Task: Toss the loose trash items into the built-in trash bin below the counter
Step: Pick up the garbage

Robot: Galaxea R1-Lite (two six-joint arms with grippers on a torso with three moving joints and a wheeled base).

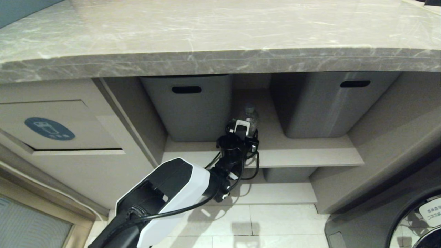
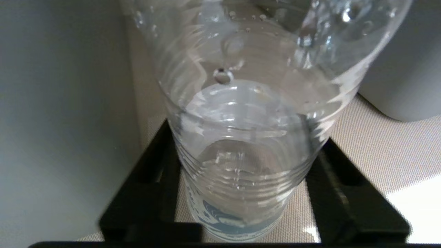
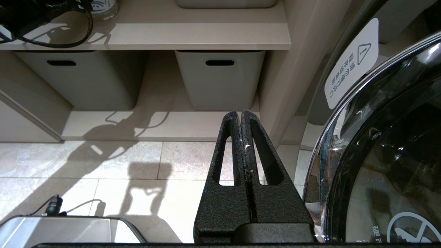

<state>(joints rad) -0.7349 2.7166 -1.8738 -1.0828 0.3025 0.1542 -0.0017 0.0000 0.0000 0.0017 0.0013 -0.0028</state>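
Grey-brown marble forms the counter [image 1: 220,31] across the top of the head view; beneath it an open shelf [image 1: 296,151] sits at centre frame. One water bottle [image 1: 250,117] stands upright on that shelf, in the gap between two grey tubs [image 1: 187,103], probably because the gap is the only free spot. In the right wrist view two more tubs [image 3: 220,75] show on the lower level. The left gripper [image 1: 243,132] reaches in at centre frame. In the left wrist view its two fingers [image 2: 151,186] flank the bottle body [image 2: 241,137] closely; firm contact cannot be confirmed. The trash bin flap [image 1: 51,127], one panel with one blue sticker, lies at left of frame, well apart from the bottle. The right gripper [image 3: 241,117] is parked near the floor, fingers together, empty. No paper wad is visible.
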